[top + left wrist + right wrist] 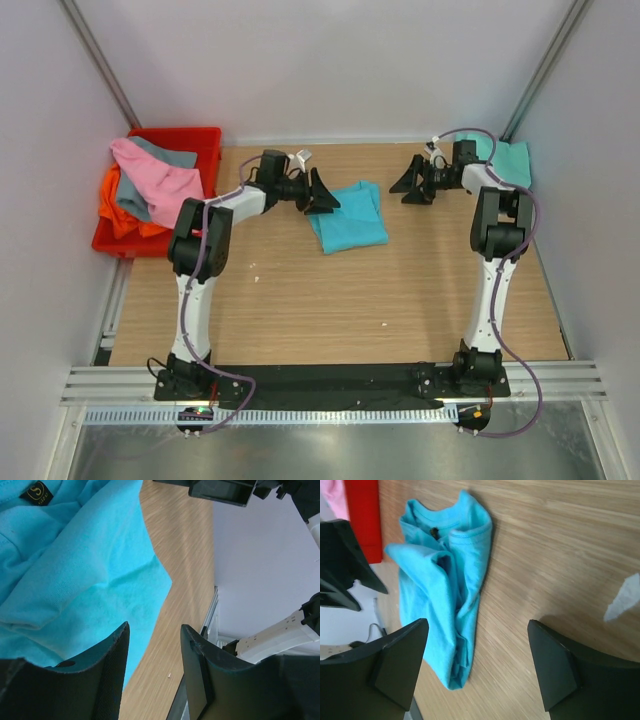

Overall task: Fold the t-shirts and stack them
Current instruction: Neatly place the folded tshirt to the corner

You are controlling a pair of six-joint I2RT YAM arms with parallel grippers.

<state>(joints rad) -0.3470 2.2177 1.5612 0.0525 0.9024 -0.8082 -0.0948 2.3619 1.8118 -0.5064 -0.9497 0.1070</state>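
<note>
Left pincer (pixel 327 192): jaws moderately open, nothing held. It sits raised over the far-left corner of the turquoise shirt (pixel 350 220). In the left wrist view the cloth spreads ahead of the fingers, and its edge runs behind the left fingertip (pixel 117 645). The gap between the jaws shows part cloth, part bare table (pixel 400 290). Whether a finger touches the fabric: cannot tell. Right pincer (pixel 411 182): jaws wide open and empty, pointed toward the same shirt and standing apart from it, with a strip of table between. In its wrist view the shirt lies ahead as a loosely bunched long bundle, collar and dark neck label (pixel 434 531) at the far end. The mint shirt (pixel 512 160) lies behind the right pincer at the table's corner, partly hidden by the arm. Behind the left pincer, beyond its arm, the red crate (pixel 205 138) holds the pink shirt (pixel 158 182), grey shirt (pixel 172 155) and orange shirt (pixel 112 212), heaped and hanging over the rim.
</note>
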